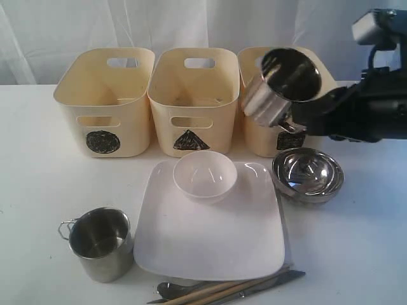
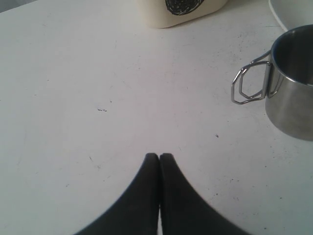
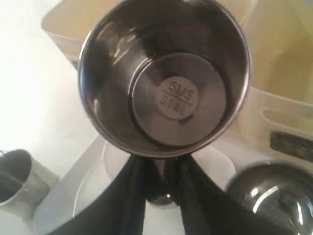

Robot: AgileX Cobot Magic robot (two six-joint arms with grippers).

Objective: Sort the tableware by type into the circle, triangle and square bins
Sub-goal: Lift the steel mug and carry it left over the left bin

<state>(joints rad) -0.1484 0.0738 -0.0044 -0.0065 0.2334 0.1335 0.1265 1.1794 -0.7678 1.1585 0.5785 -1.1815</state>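
Observation:
My right gripper (image 1: 297, 119) is shut on the handle of a steel mug (image 1: 283, 86), held tilted in the air in front of the rightmost bin (image 1: 254, 136). The mug's mouth (image 3: 164, 73) faces the right wrist camera above my right gripper (image 3: 164, 161). The circle bin (image 1: 105, 101) and the triangle bin (image 1: 194, 101) stand to its left. A second mug (image 1: 100, 243) stands at the front left. My left gripper (image 2: 159, 156) is shut and empty over bare table, with that mug (image 2: 291, 83) beside it. A small white bowl (image 1: 205, 176) sits on the square plate (image 1: 210, 248). A steel bowl (image 1: 308, 175) lies right of the plate.
A spoon (image 1: 175, 289), wooden chopsticks (image 1: 222, 291) and a knife (image 1: 280, 278) lie along the table's front edge below the plate. A white curtain hangs behind the bins. The right arm's black body (image 1: 369, 114) reaches in from the right.

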